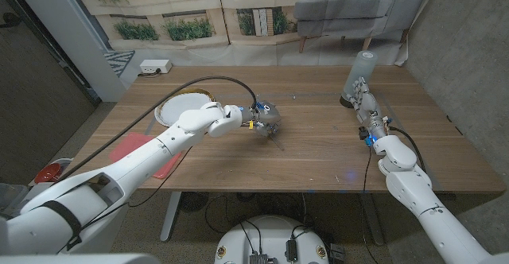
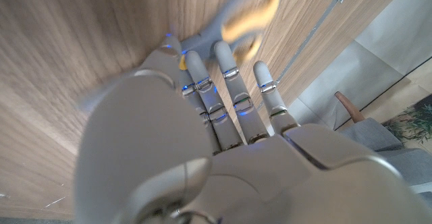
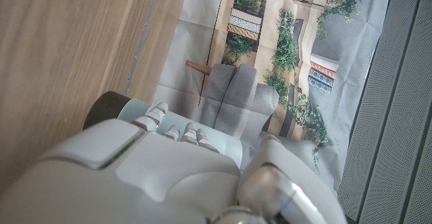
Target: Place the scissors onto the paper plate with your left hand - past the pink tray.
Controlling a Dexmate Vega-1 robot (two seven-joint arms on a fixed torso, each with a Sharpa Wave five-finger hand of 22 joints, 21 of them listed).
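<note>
Above grained wood, left hand (image 1: 266, 118) fingers grip scissors (image 2: 246, 16); right hand (image 1: 362, 97) fingers – unclear

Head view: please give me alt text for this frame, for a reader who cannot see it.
The robot's left hand holds the scissors just above the wooden table, right of the paper plate and the pink tray. Its right hand stands beside an upright translucent cup.
</note>
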